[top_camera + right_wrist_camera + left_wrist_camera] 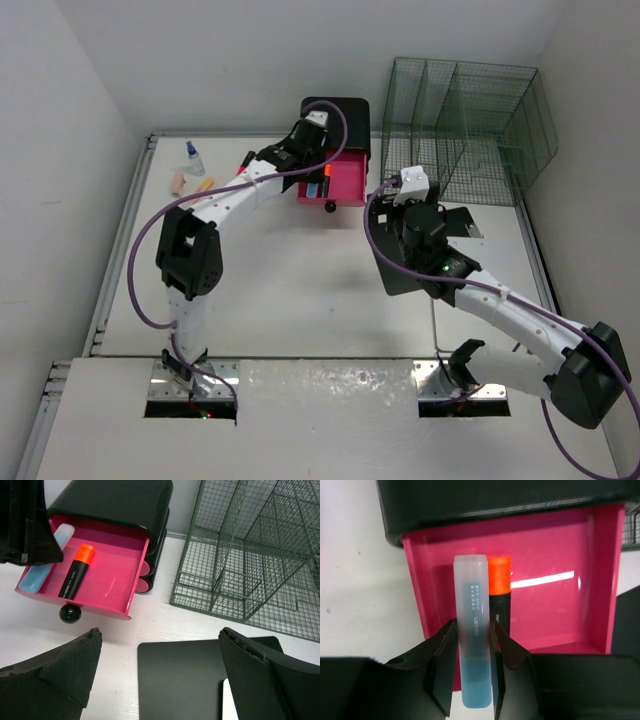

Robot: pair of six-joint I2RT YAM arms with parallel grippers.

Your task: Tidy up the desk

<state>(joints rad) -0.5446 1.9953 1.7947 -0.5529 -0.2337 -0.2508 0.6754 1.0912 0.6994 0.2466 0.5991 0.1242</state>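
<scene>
Desk (300,300) below left gripper (473,630) with blue tube (472,590)

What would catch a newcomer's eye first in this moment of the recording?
The bright pink drawer, pulled open from its black cabinet at the back of the desk, stands out most, with an orange-capped marker lying in it. The left gripper is closed on a pale blue tube over that drawer. To the right stands a green wire rack, and the right gripper hangs open above a black pad.
</scene>
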